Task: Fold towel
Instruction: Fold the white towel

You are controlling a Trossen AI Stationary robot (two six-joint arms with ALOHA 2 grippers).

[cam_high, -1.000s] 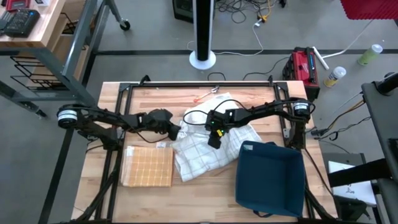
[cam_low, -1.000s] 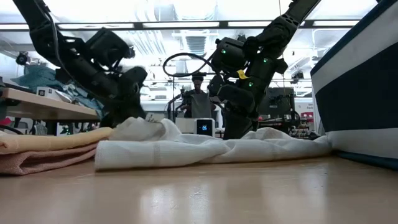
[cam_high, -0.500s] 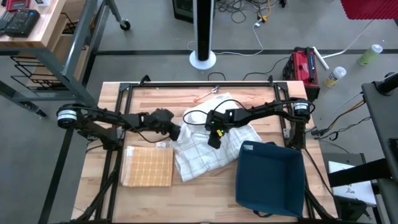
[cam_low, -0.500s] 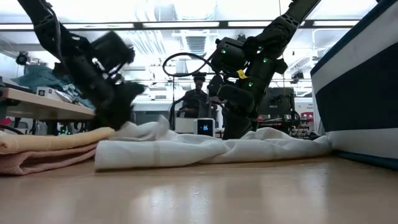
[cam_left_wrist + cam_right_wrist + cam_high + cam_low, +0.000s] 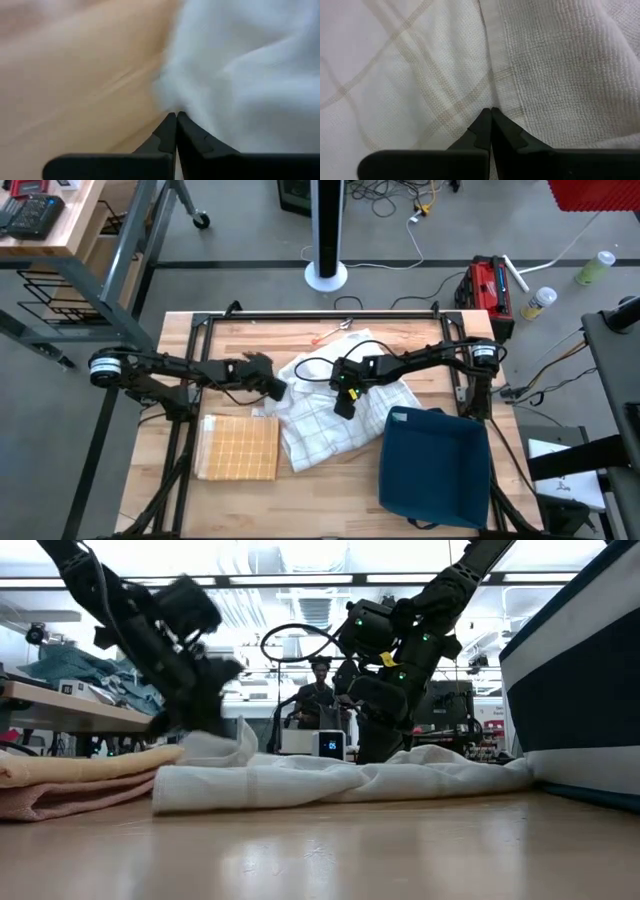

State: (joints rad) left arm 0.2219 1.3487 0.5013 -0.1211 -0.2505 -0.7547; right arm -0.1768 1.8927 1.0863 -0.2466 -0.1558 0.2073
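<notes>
So, counting what's on the wooden table (image 5: 400,332), left to right: one folded tan towel (image 5: 238,447) with a grid pattern, lying flat near the front-left. Then one crumpled white checked towel (image 5: 320,425) in the middle, which looks like the one being worked on. Then one dark blue bin (image 5: 433,465) at the front-right. There's also a small orange-handled tool near the back edge. That's four things total, plus two arms.

The bin seems to have nothing inside from the top-down camera, just its blue floor. Its left edge sits right against the white towel, maybe slightly over it. Hard to call.

The left gripper (image 5: 276,387) sits at the white towel's left edge. Its fingers are pinched together on a bit of that cloth. From the table-level camera you can see a corner of the fabric pulled up into a little peak under it (image 5: 205,718), while the rest of the towel stays heaped on the table.

The right gripper (image 5: 341,406) is down on the middle of the white towel. Its fingers are pressed tight together with the tips right at a hem line in the fabric (image 5: 491,111). I can't tell whether it has actually caught any cloth or is just resting on it.
</notes>
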